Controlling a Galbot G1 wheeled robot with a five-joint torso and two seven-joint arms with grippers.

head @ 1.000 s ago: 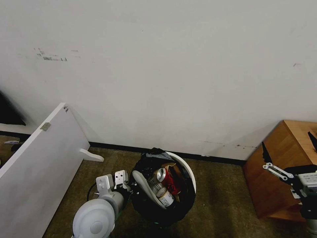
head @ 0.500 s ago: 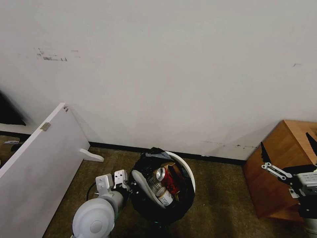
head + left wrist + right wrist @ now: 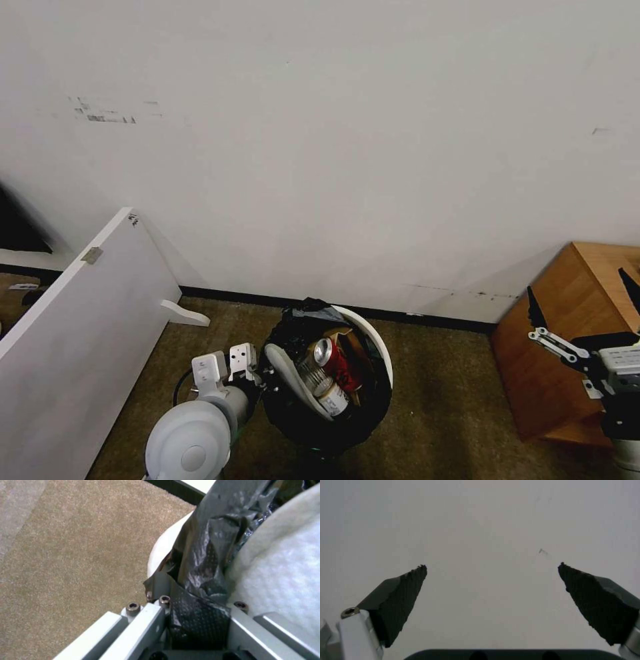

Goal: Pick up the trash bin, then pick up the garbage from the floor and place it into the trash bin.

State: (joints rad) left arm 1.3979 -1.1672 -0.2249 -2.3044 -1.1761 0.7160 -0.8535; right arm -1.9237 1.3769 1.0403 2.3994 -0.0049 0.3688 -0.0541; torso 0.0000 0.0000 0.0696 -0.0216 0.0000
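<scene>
- Jaws of the left gripper (image 3: 257, 380) are clamped on the bin's (image 3: 377, 347) bagged rim, holding it off the carpet (image 3: 433, 407).
- Between those jaws sits black bag (image 3: 200, 580); just beyond them lies a white slipper (image 3: 293, 377).
- Right gripper (image 3: 580, 300) jaws spread wide, empty, pointing at the wall (image 3: 480, 530), well apart from the bin.
- Inside the bin: red can (image 3: 333, 360) and bottle (image 3: 332, 400).
- Judging by this, the bin is picked up and part-filled; no litter lies near either pair of jaws.
</scene>
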